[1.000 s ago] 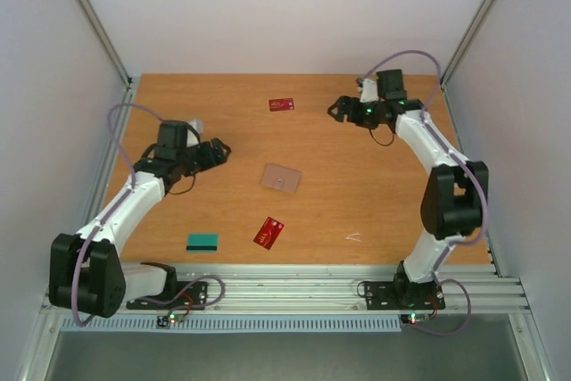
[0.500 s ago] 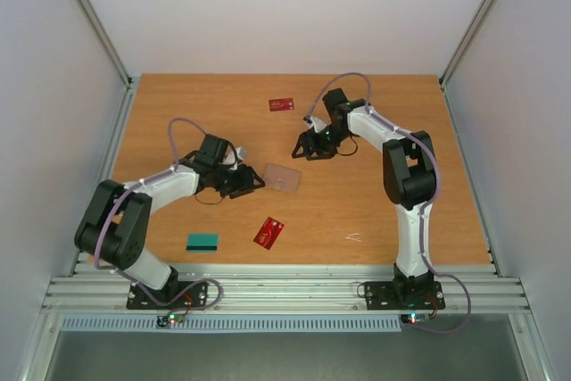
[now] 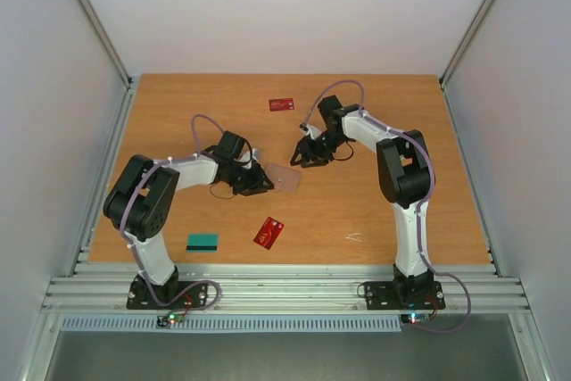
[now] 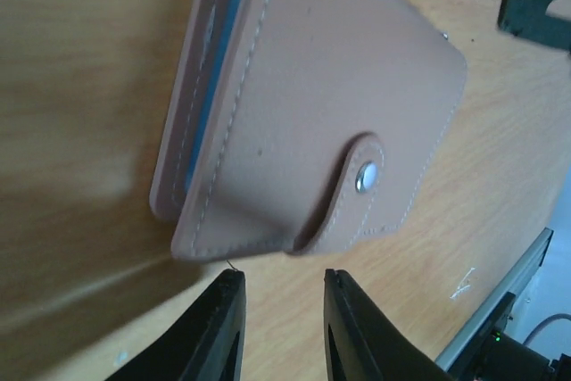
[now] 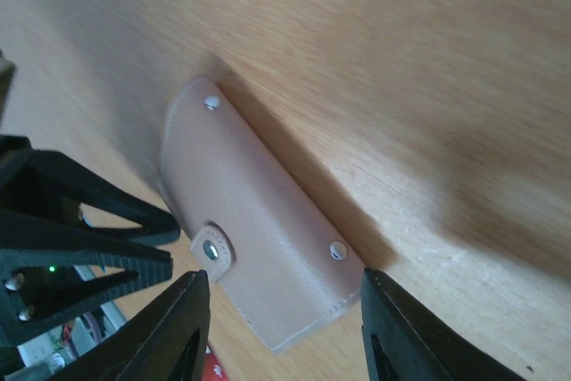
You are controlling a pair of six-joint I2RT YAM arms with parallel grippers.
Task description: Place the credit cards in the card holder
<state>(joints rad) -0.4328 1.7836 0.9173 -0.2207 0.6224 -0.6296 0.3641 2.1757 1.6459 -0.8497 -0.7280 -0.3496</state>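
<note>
our left gripper (image 4: 278, 281), jaws slightly apart and empty, sits at the holder (image 3: 284, 178) mid table (image 3: 178, 113); our right gripper (image 3: 306, 154) hovers open nearby (snap (image 4: 365, 177) looks fastened). a nudge could skid the holder away.

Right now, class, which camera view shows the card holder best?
The left wrist view: the card holder fills the frame, with its stitching, snap and blue inner edge clear. The right wrist view shows it smaller. The top view shows only a small tan patch.
</note>
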